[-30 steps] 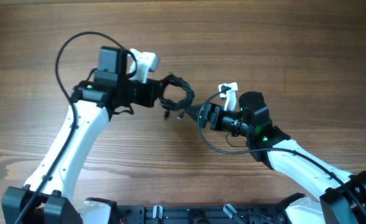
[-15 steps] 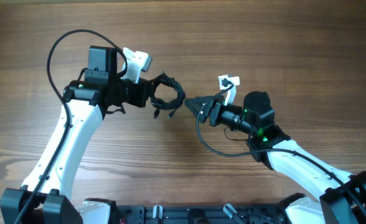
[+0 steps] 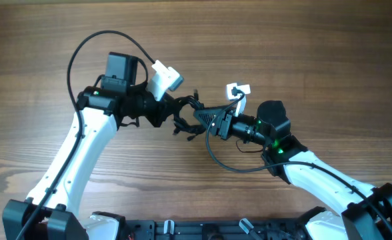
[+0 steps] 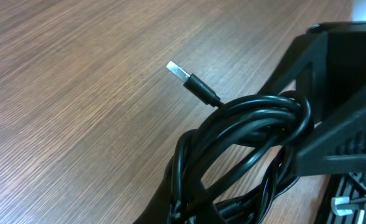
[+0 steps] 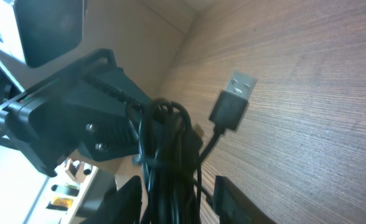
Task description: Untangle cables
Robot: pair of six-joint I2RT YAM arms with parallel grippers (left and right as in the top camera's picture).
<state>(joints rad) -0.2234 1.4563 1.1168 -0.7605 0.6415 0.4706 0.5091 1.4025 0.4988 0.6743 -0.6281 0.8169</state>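
The cables hang as one black tangle over the middle of the wooden table, between both arms. My left gripper is shut on the tangle from the left. In the left wrist view the looped cables rise from the pinch of my left gripper, and a USB plug sticks out above the table. My right gripper reaches in from the right. In the right wrist view the bundle runs between its two fingers, with small gaps on both sides. Another USB plug dangles beside it.
The left arm's own thick black cable arcs over the table at the back left. The right arm's cable loops in front of its wrist. A black rail runs along the front edge.
My right gripper has slid left onto the tangle and its jaws have narrowed around it. My left gripper swung left and then back right, still holding the tangle.
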